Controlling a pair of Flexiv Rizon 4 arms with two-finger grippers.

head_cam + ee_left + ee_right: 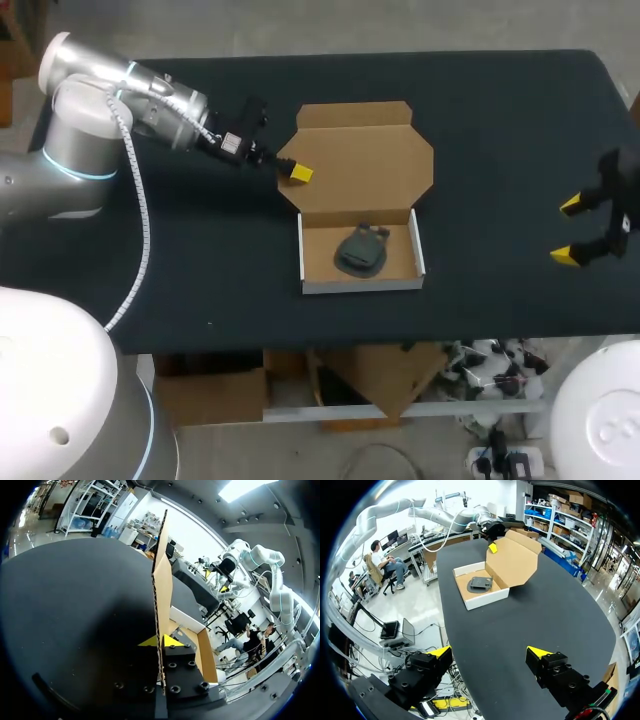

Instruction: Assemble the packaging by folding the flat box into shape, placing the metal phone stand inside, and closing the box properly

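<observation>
The cardboard box stands folded in the middle of the table, white outside and brown inside. The dark grey metal phone stand lies in its tray. Its lid is open, tilted up toward the far side. My left gripper is shut on the lid's left edge; in the left wrist view the cardboard lid runs edge-on between the yellow fingertips. My right gripper is open over the table's right side, well apart from the box. The stand and lid lie ahead of my right gripper.
The black table has bare surface on both sides of the box. Its front edge runs just below the tray and its right edge lies near my right gripper.
</observation>
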